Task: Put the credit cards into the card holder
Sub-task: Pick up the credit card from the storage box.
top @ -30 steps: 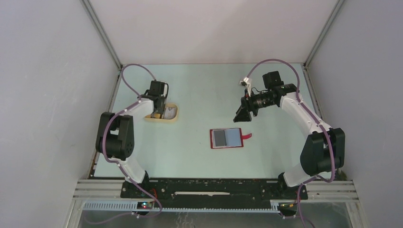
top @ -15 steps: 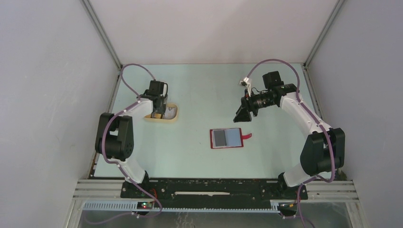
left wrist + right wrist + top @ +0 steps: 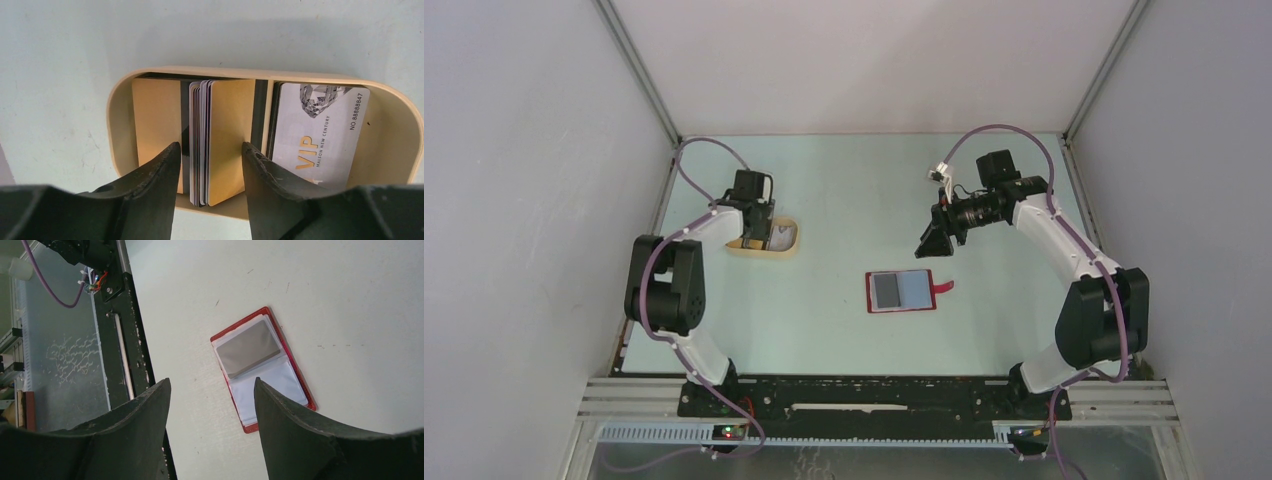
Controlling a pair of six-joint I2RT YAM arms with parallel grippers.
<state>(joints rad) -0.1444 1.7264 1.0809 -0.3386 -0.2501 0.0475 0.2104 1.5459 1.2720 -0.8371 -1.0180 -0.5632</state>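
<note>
The credit cards [image 3: 210, 135] stand on edge as a stack in a tan oval tray [image 3: 120, 100], with a golden-brown one on the stack's right face. Another golden card [image 3: 155, 120] lies flat at the left, and a whitish VIP card [image 3: 315, 135] fills the right compartment. My left gripper [image 3: 209, 150] is open and straddles the stack, with a gap on the left side. The card holder [image 3: 901, 291] lies open mid-table, red-rimmed, grey and pale blue inside [image 3: 262, 367]. My right gripper [image 3: 934, 243] hangs open above the table, just behind the holder, holding nothing.
The tray [image 3: 790, 243] sits at the left of the table under my left wrist. A black rail [image 3: 120, 340] runs along the near table edge. Grey enclosure walls close in the left, right and far sides.
My left wrist has nudged slightly over the tray. The right arm and the card holder have not moved.
</note>
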